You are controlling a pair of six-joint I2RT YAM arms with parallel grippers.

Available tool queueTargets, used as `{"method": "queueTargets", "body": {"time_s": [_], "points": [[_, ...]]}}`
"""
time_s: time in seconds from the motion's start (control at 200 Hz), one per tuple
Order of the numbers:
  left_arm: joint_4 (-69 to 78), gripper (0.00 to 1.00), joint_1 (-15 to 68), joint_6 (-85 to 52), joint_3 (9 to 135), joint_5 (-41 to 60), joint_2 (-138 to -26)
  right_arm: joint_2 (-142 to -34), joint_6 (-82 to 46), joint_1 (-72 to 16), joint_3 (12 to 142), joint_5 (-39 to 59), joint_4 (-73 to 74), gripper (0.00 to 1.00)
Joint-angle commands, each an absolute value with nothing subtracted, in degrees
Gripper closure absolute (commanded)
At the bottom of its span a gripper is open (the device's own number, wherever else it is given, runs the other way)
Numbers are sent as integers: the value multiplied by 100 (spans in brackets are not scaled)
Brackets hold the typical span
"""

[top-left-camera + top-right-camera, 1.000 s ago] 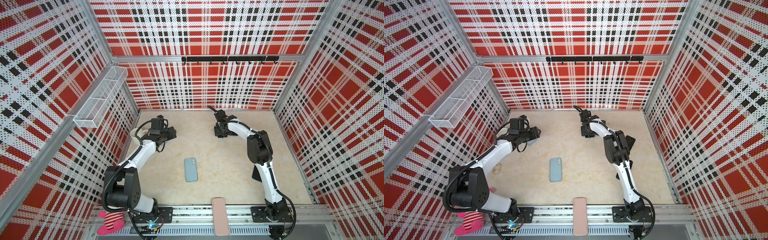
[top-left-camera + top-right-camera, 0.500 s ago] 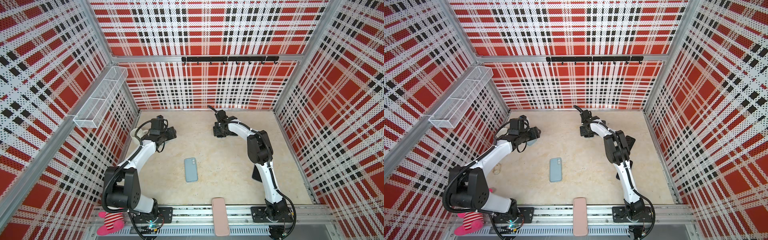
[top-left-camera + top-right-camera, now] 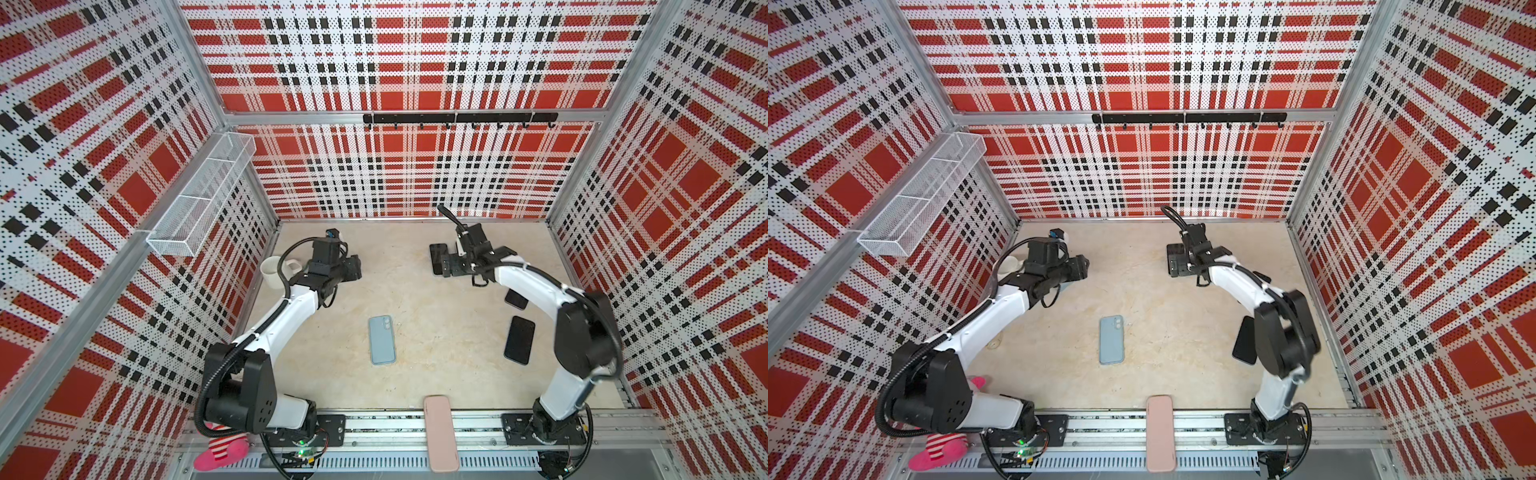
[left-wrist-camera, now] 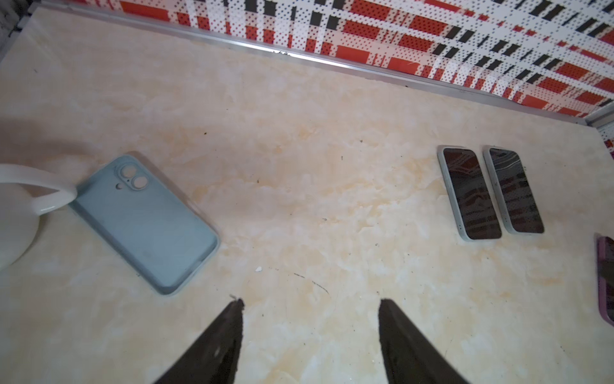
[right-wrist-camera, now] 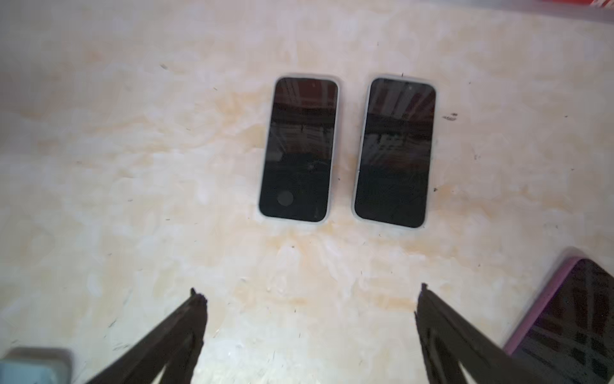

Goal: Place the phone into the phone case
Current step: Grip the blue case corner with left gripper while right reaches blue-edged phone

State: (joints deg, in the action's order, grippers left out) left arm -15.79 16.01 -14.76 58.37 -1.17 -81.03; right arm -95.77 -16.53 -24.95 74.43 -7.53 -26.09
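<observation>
Fingers of the right gripper (image 5: 311,292) stand wide apart, nothing between. Just ahead lie two phones (image 5: 299,149), screens up, side by side, far on the table (image 3: 399,257), right of centre. A purple-cased phone (image 5: 571,319) lies nearer, to their right. Fingers of the left gripper (image 4: 309,301) are moderately apart, empty, far left. Beside them the blue phone case (image 4: 146,222) lies open side up, just beside the white mug (image 4: 16,226); empty. A second blue case (image 3: 382,340) lies mid-table.

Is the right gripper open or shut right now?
Open: in the right wrist view the right gripper shows its black fingers wide apart, with only bare beige tabletop between them.
</observation>
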Motion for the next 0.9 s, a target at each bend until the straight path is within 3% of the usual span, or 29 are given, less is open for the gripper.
{"method": "queueTargets", "body": {"time_s": [0.0, 0.22, 0.506, 0.691, 0.892], "points": [[-1492, 33, 2119, -941, 5745, -507, -7962, -8812, -1788, -2457, 6645, -613, -1858, 0], [-3081, 34, 2841, -219, 6259, -1130, -8331, -7172, -1979, -2436, 5346, 180, -2040, 0], [-3810, 41, 3284, 205, 6244, -340, -8586, -6388, -2413, -2428, 4510, 2000, -2165, 8], [-3885, 46, 3413, 236, 6211, -59, -9083, -6269, -2447, -2427, 4539, 1776, -2255, 10], [-3579, 41, 3469, 273, 5864, -219, -9411, -6167, -2156, -2340, 4711, 1615, -2715, 14]]}}
